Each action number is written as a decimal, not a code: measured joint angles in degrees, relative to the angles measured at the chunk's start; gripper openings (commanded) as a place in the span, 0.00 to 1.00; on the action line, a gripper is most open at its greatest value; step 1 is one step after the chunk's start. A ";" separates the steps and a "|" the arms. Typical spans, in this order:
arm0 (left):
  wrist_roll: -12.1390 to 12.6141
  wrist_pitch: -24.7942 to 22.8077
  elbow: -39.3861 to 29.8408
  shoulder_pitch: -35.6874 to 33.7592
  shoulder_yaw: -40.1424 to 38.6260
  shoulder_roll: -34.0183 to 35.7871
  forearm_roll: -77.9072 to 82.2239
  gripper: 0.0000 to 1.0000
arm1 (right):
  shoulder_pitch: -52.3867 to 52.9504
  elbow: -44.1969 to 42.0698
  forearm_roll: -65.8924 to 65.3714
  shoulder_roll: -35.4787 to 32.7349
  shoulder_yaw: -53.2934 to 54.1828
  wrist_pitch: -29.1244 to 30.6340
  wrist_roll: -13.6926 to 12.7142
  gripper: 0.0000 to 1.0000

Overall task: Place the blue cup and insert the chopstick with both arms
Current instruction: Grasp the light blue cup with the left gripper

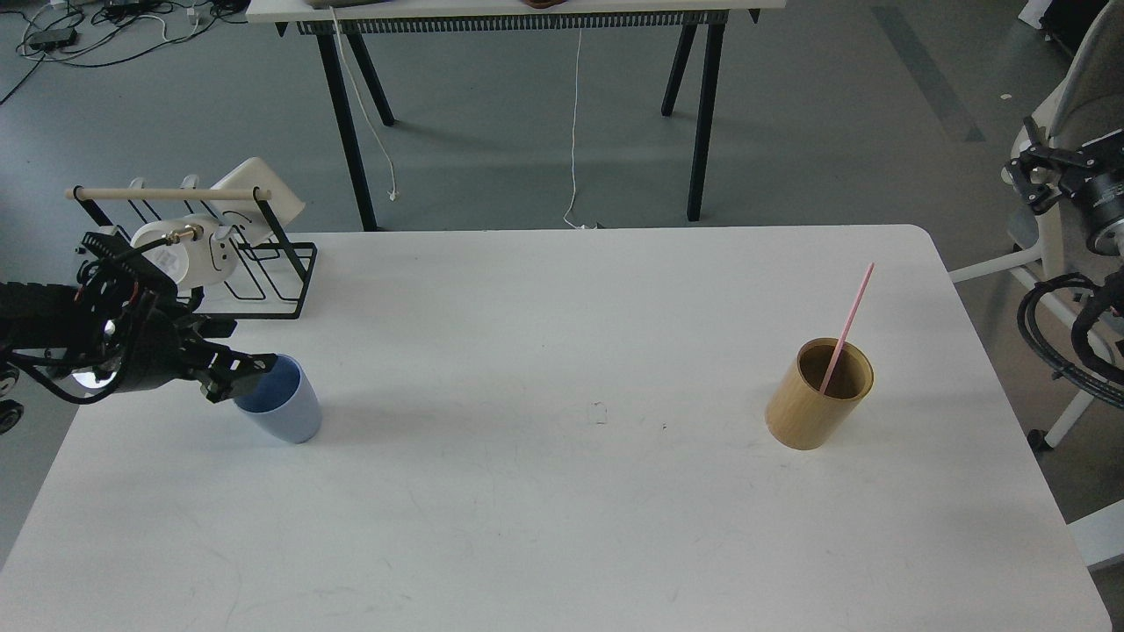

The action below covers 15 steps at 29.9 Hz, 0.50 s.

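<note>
The blue cup (285,405) stands on the white table (562,527) at the left, near the wire rack. My left gripper (239,376) reaches in from the left, one finger over the cup's rim and one outside, closed on the near-left wall. The pink chopstick (848,326) leans in the tan bamboo holder (818,395) at the right of the table, its top pointing up and right. My right gripper (1027,171) hangs off the table's far right edge, raised, empty, its fingers spread.
A black wire rack (263,272) with a pale wooden rod (167,193) and white dishes stands at the table's back left, just behind my left arm. A second table (518,17) stands farther back. A chair (1084,114) and cables are at the right.
</note>
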 measured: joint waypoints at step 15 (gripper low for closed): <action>-0.51 2.44 3.59 3.55 -0.18 -3.94 0.21 0.12 | -0.03 0.00 0.00 -0.28 0.28 0.00 -0.17 0.99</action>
